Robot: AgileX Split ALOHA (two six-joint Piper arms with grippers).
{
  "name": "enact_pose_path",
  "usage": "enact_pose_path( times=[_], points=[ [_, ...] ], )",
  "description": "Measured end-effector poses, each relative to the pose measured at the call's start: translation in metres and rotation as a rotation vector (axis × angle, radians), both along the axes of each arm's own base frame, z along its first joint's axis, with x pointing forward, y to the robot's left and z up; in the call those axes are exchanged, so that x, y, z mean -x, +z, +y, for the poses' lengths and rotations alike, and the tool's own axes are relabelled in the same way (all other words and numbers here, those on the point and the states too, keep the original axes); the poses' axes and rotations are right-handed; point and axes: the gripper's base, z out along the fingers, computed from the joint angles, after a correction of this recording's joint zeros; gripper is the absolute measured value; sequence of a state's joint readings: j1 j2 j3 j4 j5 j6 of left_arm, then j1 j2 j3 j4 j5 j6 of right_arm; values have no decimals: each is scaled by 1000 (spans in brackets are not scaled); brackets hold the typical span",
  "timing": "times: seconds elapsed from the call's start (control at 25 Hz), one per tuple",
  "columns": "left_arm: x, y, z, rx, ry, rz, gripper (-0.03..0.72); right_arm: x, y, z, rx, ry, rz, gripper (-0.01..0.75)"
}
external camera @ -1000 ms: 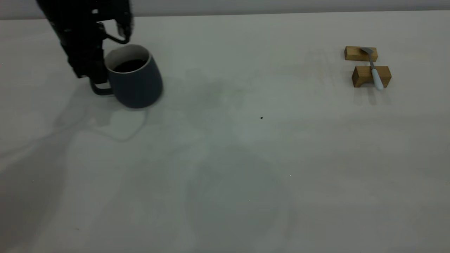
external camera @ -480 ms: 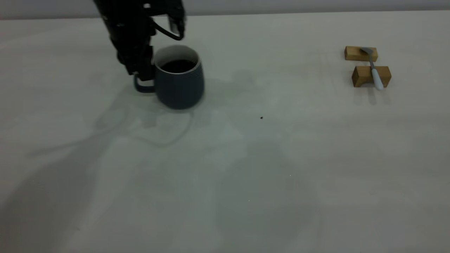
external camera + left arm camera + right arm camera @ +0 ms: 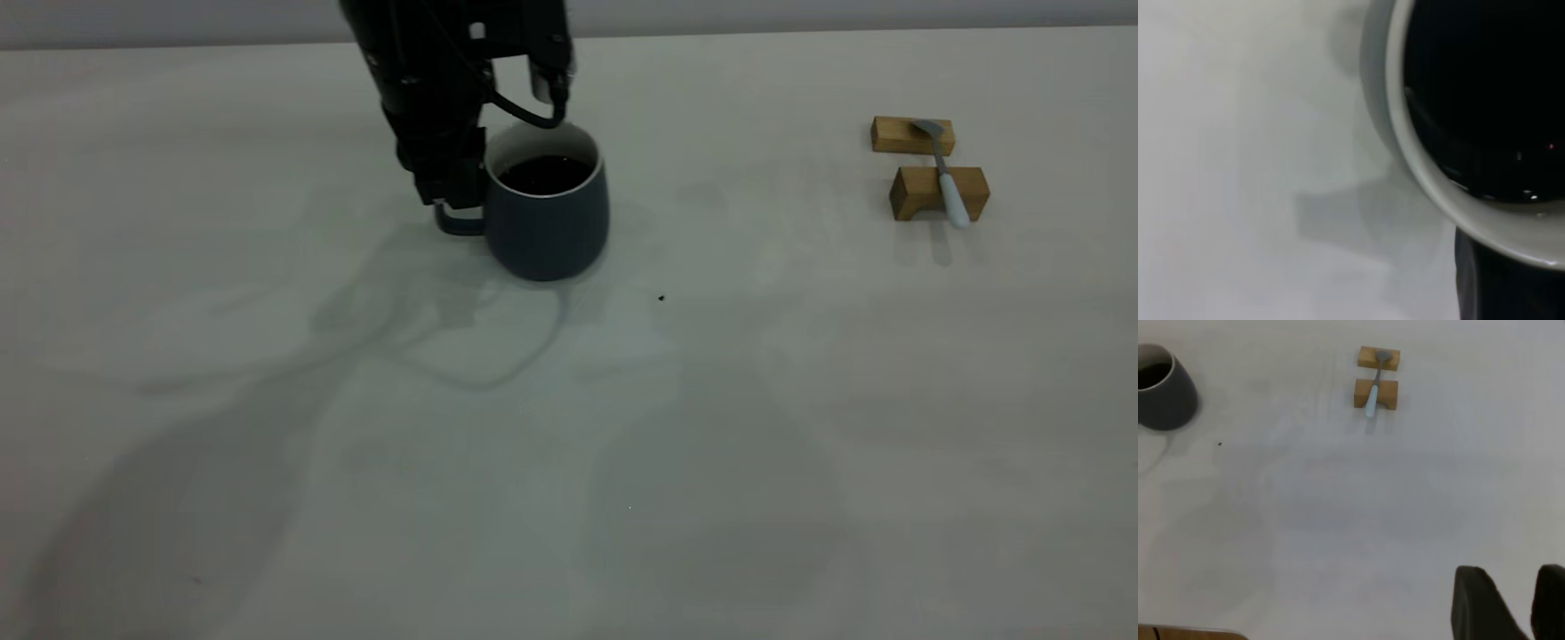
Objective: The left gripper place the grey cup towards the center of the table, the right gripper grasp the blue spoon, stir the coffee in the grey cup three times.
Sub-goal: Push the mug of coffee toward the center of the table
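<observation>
The grey cup (image 3: 547,213) stands upright a little left of the table's (image 3: 569,462) middle, with dark coffee (image 3: 544,173) inside. My left gripper (image 3: 452,206) comes down from above on the cup's left side, shut on its loop handle (image 3: 458,224). The left wrist view shows the cup's white rim (image 3: 1425,173) and the coffee (image 3: 1485,87) close up. The blue spoon (image 3: 948,182) lies across two wooden blocks at the far right, also visible as the spoon (image 3: 1372,395) in the right wrist view. My right gripper (image 3: 1528,603) hovers open, far from the spoon, and is outside the exterior view.
The two wooden blocks (image 3: 892,135) (image 3: 916,194) hold the spoon off the table. A tiny black speck (image 3: 661,298) lies just right of the cup. The right wrist view shows the cup (image 3: 1165,397) at its left edge.
My left gripper has carried the cup from the far left toward the table's middle, and the cup has stayed upright. Spoon and blocks have not moved.
</observation>
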State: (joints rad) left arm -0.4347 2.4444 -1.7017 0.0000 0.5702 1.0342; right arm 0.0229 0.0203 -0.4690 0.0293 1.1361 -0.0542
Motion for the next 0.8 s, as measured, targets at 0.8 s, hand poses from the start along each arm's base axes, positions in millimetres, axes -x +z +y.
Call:
enact_pose_path(
  times=[0.8],
  points=[
    [4,-10,-19,20,-39,-39,328,0,0,0,0,0,0,240]
  ],
)
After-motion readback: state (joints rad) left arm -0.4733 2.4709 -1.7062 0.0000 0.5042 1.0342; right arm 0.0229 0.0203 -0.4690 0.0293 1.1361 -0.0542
